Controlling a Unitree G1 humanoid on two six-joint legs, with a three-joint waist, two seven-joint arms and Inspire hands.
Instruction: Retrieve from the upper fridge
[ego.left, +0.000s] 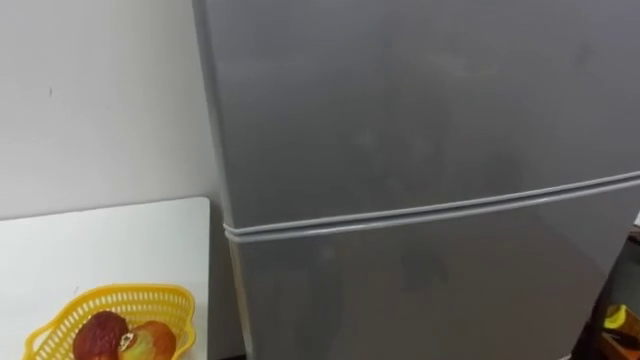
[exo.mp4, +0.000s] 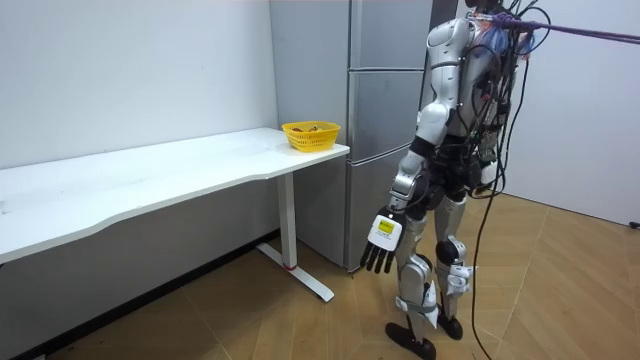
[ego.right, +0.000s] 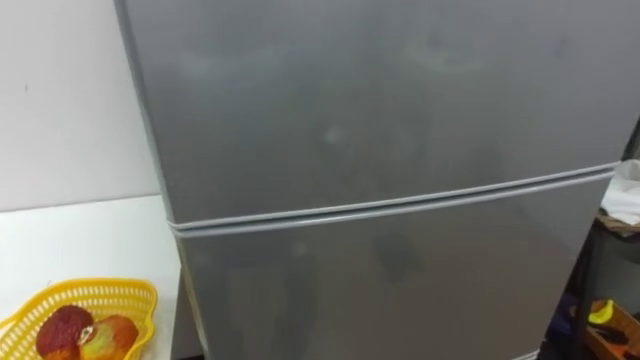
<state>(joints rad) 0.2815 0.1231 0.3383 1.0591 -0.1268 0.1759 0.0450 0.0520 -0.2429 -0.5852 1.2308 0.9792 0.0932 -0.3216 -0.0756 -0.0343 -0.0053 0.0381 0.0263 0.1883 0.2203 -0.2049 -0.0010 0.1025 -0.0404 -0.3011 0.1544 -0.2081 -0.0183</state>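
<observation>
**Q:** What is shown directly ahead of the robot?

**A:** A grey fridge (ego.left: 420, 150) is seen square-on in the eye views. Its long axis is upright and its front is turned toward the robot. It is divided into three doors, one above another, by two pale seams (ego.left: 430, 212). The seams run crosswise and are seen rising slightly toward the robot's right. All three doors are shown closed flush, so what is kept in the upper compartment is hidden and cannot be told.

**Q:** What is found beside the fridge?

**A:** A white table (ego.left: 110, 235) is set against the pale wall (ego.left: 100, 100) on the robot's left, with its end just beside the fridge's flank. A yellow openwork basket (ego.left: 60, 310) is placed on the table near that end. A red fruit (ego.left: 98, 335) and an orange fruit (ego.left: 155, 342) are held in it, touching one another.

**Q:** How is the robot placed?

**A:** In the room view it is seen upright on the wooden floor (exo.mp4: 250, 320), close before the fridge and facing it. The table is on its left side.

**Q:** How is the hand held?

**A:** The left hand (exo.mp4: 383, 240) is seen in the room view hanging low beside the thigh. Its fingers are relaxed, point toward the floor and are open, holding nothing. It is kept well apart from the fridge and is well below the upper door.
</observation>
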